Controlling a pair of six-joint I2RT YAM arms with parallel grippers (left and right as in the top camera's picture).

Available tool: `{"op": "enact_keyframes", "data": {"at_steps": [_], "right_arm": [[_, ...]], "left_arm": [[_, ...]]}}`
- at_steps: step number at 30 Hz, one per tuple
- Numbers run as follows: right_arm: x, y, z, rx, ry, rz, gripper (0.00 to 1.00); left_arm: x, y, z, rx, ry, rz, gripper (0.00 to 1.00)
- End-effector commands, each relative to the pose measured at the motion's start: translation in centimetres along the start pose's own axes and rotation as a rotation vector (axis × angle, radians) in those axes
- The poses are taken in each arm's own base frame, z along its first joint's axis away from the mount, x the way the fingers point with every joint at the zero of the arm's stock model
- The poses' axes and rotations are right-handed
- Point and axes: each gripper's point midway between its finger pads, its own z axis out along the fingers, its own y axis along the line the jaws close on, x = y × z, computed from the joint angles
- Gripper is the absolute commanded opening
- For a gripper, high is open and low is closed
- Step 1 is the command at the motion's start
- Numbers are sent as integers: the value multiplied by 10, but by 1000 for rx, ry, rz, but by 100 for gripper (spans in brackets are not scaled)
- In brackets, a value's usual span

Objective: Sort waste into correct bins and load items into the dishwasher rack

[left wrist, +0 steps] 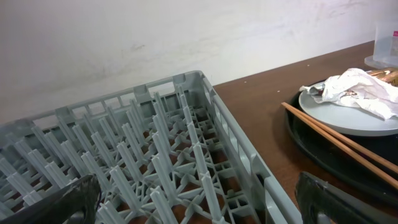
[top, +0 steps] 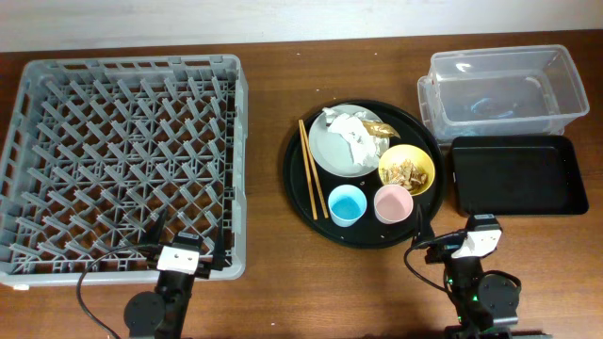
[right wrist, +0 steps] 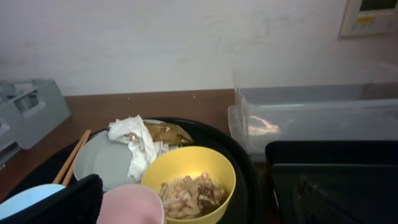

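Two pincers wait at the tabletop's near edge, both released. Your left pincer [top: 187, 228] hangs over the near rim of the one grey pegged rack [top: 122, 68] filling the left side. Your right pincer [top: 452, 229] sits beside the round black tray [top: 300, 202]. On that tray, nearest you, are a blue cup [top: 346, 204] and a pink cup [top: 393, 203]. Behind them are one yellow bowl [top: 424, 160] of crumbly scraps [top: 403, 172] and one pale plate [top: 330, 146] bearing crumpled tissue [top: 353, 132] and a gold wrapper [top: 381, 126]. Two chopsticks [top: 312, 169] lie left. A strip of bare wood separates rack and round tray. At the right edge lies one shallow black bin [top: 513, 174], with one clear tub [top: 504, 61] behind it.
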Motion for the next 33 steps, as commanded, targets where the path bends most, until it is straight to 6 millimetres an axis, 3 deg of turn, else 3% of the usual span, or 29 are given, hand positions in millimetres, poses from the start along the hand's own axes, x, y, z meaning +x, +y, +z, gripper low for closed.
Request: {"op": "enact_keyframes", "data": {"at_steps": [1,4,7,12,14,18,23,25,26,29,33], "right_arm": [[-12,1,0,-3,-54,2,98],[-33,3,-2,-6,-142,-42,98],[-37,3,-3,-2,-157,-101,98],[-75,6,-13,-2,-255,-101,98],[-102,8,-19,-3,-292,-102,98],[-144,12,-11,-11,-245,-98,98],[-187,29,22,-86,-1,-94,98],[-195,31,36,-89,100,-87,98],[-204,38,48,-125,191,-66,98],[-213,53,67,-202,316,-40,98],[-195,60,104,-243,498,3,98]], "left_arm": [[2,2,0,-9,2,12,99],[-2,3,0,-14,-17,15,99],[-14,5,0,-24,-63,22,99],[-64,14,-10,-52,-205,45,99],[-89,18,-14,-54,-229,50,99],[-143,26,-7,-12,-197,46,99],[-182,36,36,78,44,0,99],[-192,39,57,113,141,-21,99],[-198,40,79,143,218,-36,99],[-193,33,119,217,400,-65,99],[-158,11,163,325,700,-102,99]]}}
